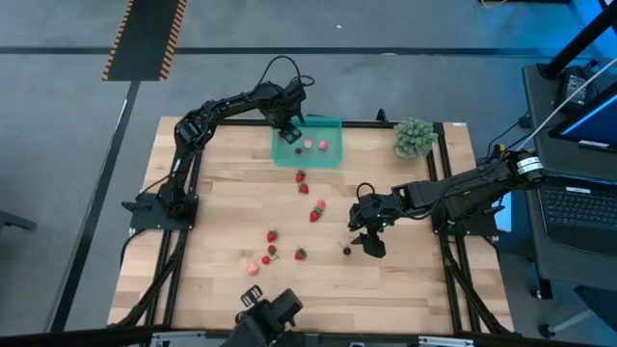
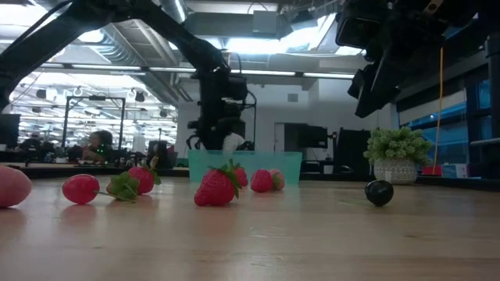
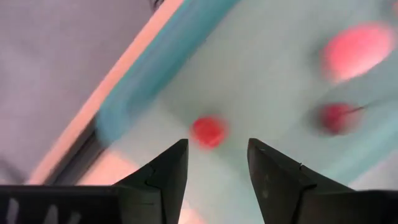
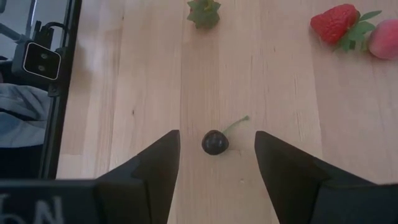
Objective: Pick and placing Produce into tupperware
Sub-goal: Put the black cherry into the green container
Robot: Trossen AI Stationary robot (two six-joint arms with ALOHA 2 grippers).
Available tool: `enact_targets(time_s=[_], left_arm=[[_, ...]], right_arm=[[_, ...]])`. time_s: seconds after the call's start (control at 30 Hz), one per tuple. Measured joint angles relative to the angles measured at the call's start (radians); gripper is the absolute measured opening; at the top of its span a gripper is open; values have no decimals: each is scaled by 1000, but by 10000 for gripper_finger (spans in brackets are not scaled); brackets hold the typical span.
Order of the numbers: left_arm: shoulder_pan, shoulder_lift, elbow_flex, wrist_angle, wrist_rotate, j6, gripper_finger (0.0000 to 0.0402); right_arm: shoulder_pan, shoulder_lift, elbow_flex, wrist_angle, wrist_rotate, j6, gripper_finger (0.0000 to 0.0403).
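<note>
Tupperware (image 1: 332, 157), the teal tub at the far edge of the table (image 1: 222, 207), is the landmark I would measure everything from. Four pieces of produce already lie inside it: two pale pink ones (image 3: 357, 51), a dark red one with a stem (image 3: 336, 117), and a small red one (image 3: 208, 131). The left gripper (image 1: 290, 132) hangs over the tub's left end with its fingers apart and nothing between them, the small red piece on the tub floor right below the gap.

On the near side of the tub, a loose trail of strawberries (image 1: 301, 177) runs away from it across the boards toward the front edge, ending in a cluster with a pale pink piece (image 1: 253, 269). The leafy green clump (image 1: 413, 137) sits off to the tub's right at the back corner and looks like no part of the job.

Farthest from the tub on the right-hand side lies the dark cherry (image 4: 214, 142), and this is what the next move seems to turn on. The right gripper (image 1: 372, 241) hovers just above it, fingers spread wide and empty, the cherry lying centred between them. Its stem (image 4: 236, 124) points away from the wrist, slanting toward one finger, so a straight descent should bracket the round body. The right arm is plainly the nearer one.
</note>
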Motion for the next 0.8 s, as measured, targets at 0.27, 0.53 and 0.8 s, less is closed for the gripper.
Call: enact_targets(time_s=[0.27, 0.53, 0.8], left_arm=[[-27, -10, 0, 22, 10, 9, 151], [-84, -170, 1, -100, 101, 64, 151], [-225, -373, -13, -281, 108, 79, 151]], right_arm=[[0, 0, 0, 0, 0, -1, 211], [0, 0, 0, 1, 0, 0, 211], [0, 0, 0, 2, 0, -1, 211]])
